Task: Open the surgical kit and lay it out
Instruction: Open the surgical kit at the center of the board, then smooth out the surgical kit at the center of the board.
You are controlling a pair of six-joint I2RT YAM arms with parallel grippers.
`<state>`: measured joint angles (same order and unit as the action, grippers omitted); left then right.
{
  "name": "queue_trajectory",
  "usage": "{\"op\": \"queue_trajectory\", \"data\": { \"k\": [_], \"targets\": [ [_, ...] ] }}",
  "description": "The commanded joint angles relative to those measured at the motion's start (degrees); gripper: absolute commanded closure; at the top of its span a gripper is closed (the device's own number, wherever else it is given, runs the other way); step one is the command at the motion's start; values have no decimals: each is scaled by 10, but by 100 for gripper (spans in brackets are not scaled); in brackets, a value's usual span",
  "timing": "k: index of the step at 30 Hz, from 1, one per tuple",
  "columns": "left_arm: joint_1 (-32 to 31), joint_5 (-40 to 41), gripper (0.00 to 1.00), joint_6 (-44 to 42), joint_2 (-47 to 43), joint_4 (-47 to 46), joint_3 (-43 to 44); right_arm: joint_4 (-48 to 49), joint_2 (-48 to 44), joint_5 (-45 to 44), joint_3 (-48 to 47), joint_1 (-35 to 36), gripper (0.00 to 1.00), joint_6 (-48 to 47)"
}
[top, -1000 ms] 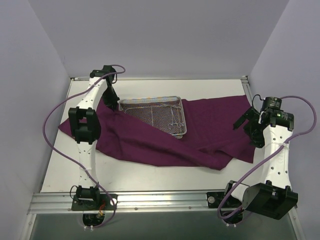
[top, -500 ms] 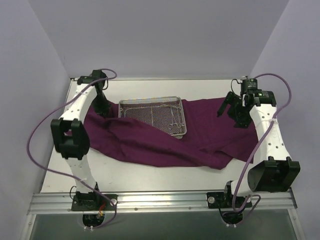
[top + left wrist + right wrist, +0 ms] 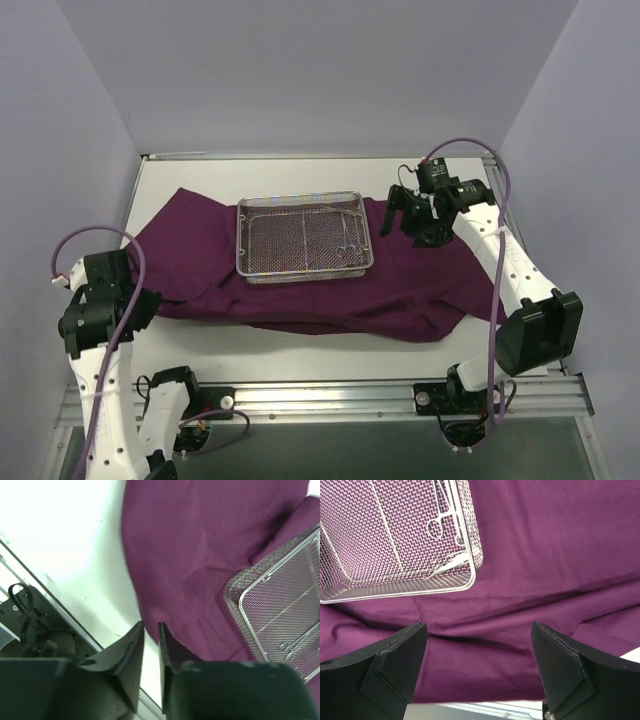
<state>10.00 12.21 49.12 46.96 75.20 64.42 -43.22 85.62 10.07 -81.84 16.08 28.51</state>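
The dark purple cloth wrap [image 3: 430,270] lies spread across the table under the silver wire-mesh tray [image 3: 303,277]. Thin scissor-like instruments [image 3: 345,245] lie in the tray's right end. My right gripper [image 3: 400,222] hovers over the cloth just right of the tray, open and empty. In the right wrist view it [image 3: 479,625] is above the cloth [image 3: 545,555], with the tray [image 3: 420,589] and instruments [image 3: 442,522] ahead to the left. My left gripper [image 3: 143,303] is at the cloth's near left corner. In the left wrist view it [image 3: 151,625] is shut to a narrow gap, holding nothing, beside the cloth [image 3: 200,555] and the tray [image 3: 235,600].
A metal rail [image 3: 320,400] runs along the table's near edge, with both arm bases on it. Grey walls close in the left, back and right. Bare white table [image 3: 300,350] shows in front of the cloth and at far left [image 3: 60,540].
My left arm has swung from the far left corner back to the near left. The cloth's left part does not yet lie flat, but the tray is fully uncovered. My right gripper has moved left towards the tray.
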Motion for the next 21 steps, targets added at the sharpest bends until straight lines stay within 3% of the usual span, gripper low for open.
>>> {"op": "queue_trajectory", "data": {
  "k": [1,5,6,10,13,14,15,21],
  "targets": [
    [14,26,72,39,-45,76,10,14,-29,10,17,0,13,3],
    [14,34,49,38,-46,108,43,10,-30,2,9,1,13,-5],
    [14,33,36,34,-37,101,49,9,-27,2,7,0,13,-5],
    [14,-28,31,-45,58,2,78,3,-6,-10,-13,-1,12,-8],
    [8,-72,30,-109,199,-59,129,14,25,-16,-37,-12,12,-3],
    [4,-80,30,-130,288,-59,155,20,37,-21,-45,-17,12,-1],
    [-6,-80,29,-139,336,-52,218,22,65,-22,-63,-22,12,-2],
    [-85,-5,14,-206,631,19,464,-5,204,-52,-150,-53,10,-25]
  ]
}}
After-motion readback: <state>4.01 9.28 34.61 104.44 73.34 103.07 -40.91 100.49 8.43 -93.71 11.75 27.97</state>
